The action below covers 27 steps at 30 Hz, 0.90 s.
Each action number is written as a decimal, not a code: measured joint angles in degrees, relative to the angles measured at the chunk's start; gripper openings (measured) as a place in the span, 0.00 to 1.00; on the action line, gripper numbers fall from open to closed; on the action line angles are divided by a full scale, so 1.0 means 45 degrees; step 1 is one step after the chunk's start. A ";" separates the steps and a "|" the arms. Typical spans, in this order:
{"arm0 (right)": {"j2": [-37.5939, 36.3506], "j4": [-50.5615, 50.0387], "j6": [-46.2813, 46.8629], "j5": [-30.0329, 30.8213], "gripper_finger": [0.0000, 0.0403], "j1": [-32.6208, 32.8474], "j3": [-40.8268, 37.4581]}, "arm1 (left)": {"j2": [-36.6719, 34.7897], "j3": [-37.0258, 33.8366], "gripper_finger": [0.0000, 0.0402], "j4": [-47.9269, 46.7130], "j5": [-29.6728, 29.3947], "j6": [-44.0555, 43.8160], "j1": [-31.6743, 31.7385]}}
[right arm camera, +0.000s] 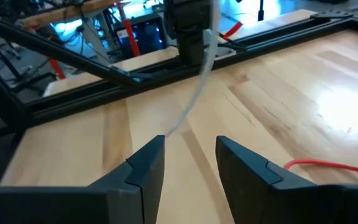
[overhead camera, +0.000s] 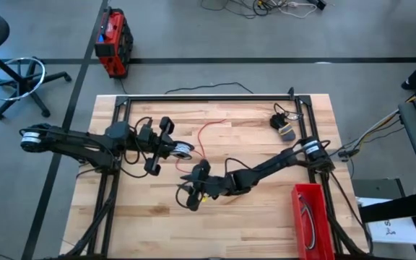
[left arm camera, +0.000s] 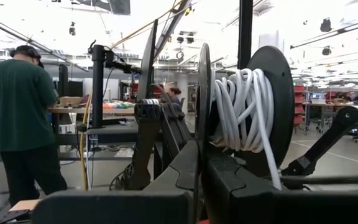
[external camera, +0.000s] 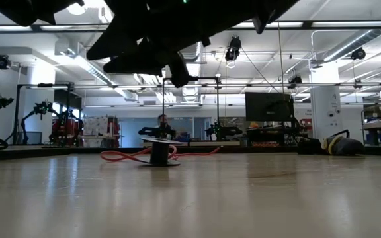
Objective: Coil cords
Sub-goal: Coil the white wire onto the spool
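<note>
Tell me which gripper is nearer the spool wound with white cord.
Left. The left gripper is clamped on the spool of white cord; the right gripper hovers open, apart from it, nearer the table's front.

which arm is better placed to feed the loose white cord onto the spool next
Right, probably. The right gripper hangs open with the loose white cord running to the gap between its fingers. The left gripper is shut on the spool, already partly wound, so it seems occupied.
</note>
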 joint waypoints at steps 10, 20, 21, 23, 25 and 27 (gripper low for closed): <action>0.0353 0.0678 0.0516 -0.0319 0.34 -0.0184 0.0005 | 0.0000 0.0000 0.00 -0.0003 -0.0005 0.0000 0.0000; 0.0353 0.1263 0.0514 -0.1900 0.30 -0.0315 0.0019 | 0.0000 0.0000 0.00 0.0001 -0.0010 0.0005 0.0000; 0.0353 0.1250 0.0519 -0.2082 0.30 -0.0333 0.0019 | 0.0000 -0.0002 0.00 0.0001 -0.0010 0.0005 0.0000; 0.0353 0.1225 0.0518 -0.2146 0.30 -0.0346 0.0019 | 0.0000 0.0000 0.00 0.0001 -0.0010 0.0007 0.0000; 0.0353 0.1260 0.0574 -0.2177 0.30 -0.0402 0.0019 | 0.0000 0.0000 0.00 0.0001 -0.0012 0.0044 0.0000; 0.0353 0.1258 0.0869 -0.2193 0.32 -0.0498 0.0019 | 0.0000 -0.0004 0.00 0.0001 -0.0014 0.0044 0.0000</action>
